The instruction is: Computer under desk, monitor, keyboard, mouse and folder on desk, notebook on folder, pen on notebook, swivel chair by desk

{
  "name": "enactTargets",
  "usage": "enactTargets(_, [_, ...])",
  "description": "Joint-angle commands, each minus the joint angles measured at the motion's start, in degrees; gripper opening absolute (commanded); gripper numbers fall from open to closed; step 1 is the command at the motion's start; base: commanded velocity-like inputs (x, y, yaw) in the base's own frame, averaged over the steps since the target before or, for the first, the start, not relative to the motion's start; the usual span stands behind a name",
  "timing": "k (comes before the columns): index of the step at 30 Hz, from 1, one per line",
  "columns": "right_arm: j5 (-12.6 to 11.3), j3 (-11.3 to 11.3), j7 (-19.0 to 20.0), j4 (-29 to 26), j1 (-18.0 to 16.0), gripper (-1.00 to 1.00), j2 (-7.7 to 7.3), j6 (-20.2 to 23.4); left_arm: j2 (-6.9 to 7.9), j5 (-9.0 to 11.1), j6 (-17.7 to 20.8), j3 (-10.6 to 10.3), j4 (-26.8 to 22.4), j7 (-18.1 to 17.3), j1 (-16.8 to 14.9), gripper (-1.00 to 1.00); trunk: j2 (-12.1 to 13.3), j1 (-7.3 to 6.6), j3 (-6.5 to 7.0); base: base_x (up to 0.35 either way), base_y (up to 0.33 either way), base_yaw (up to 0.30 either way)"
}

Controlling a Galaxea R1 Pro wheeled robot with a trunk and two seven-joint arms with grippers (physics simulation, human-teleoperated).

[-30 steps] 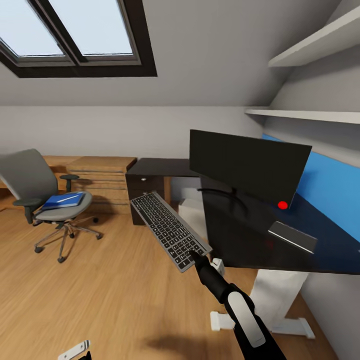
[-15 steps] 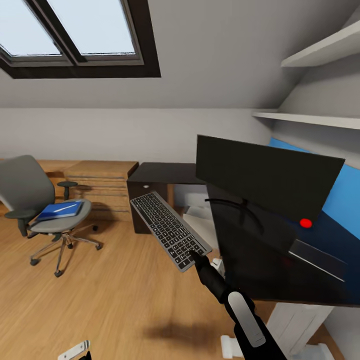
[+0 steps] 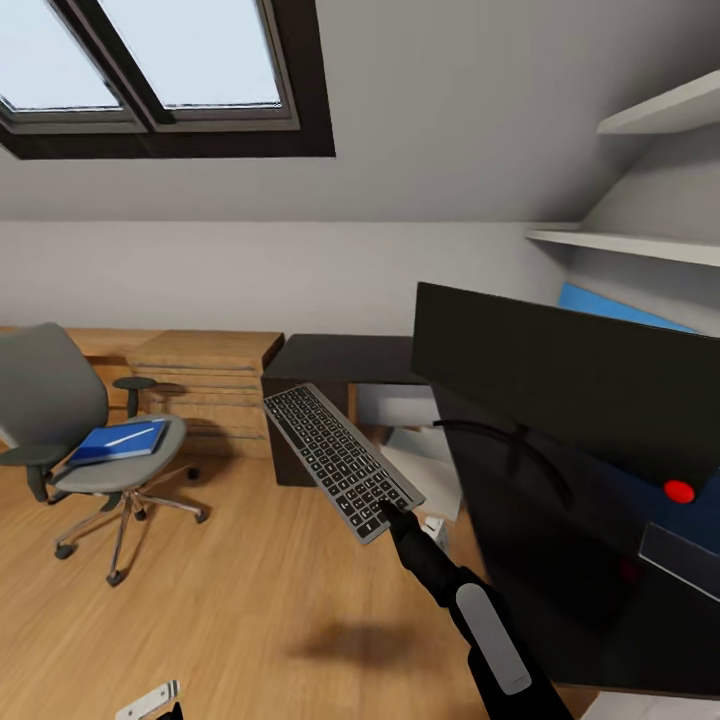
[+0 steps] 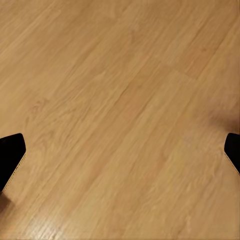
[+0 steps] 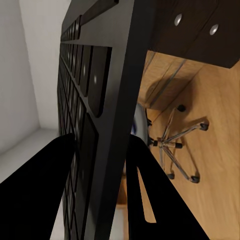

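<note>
Overhead, a dark-framed skylight (image 3: 150,75) is set in the sloping ceiling, and white shelves (image 3: 640,240) hang on the wall at the right. Below them stands the desk (image 3: 540,560), its black top reaching along the right side of the head view, with a piece of its blue back panel visible behind. On the desk stands the monitor (image 3: 570,375), a wide black screen on a thin stalk, and a small red dot (image 3: 679,491) shows at the lower right edge of the screen. At the left, well apart from the desk, the swivel chair (image 3: 70,420) stands on the wooden floor (image 3: 230,600), and on its seat lies the blue folder (image 3: 118,441) with the white pen (image 3: 128,437) on top. Behind the chair is a light-wood drawer chest (image 3: 205,385), and beside it a dark drawer unit (image 3: 320,375). The keyboard (image 3: 340,460) is held in the air, tilted, between the chair and the desk, not touching either. The right gripper (image 3: 388,512) is clenched on its near short edge, and in the right wrist view one dark finger lies on each side of the keyboard (image 5: 92,115). The left gripper (image 4: 120,155) is released, its two fingertips (image 4: 10,155) far apart over bare floor.
</note>
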Motion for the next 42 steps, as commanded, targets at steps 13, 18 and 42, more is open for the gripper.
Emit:
enactTargets(13, [-0.3,-0.1,0.0,0.1,0.0,-1.00,0.02,0.2,0.01,0.6,-0.2,-0.1,0.0,0.0,0.0,1.00,5.2,-2.83,2.28,0.317,0.194,0.000])
enactTargets(18, [-0.3,-0.1,0.0,0.1,0.0,-1.00,0.02,0.2,0.01,0.6,-0.2,-0.1,0.0,0.0,0.0,1.00,7.2,-3.93,3.18,0.317,0.194,0.000])
enactTargets(42, [-0.4,-0.2,0.1,1.4,0.0,-1.00,-0.24,0.3,-0.07,0.5,-0.2,-0.2,0.0,0.2,0.0,1.00,10.0,-5.47,4.44,0.319,0.119,0.000])
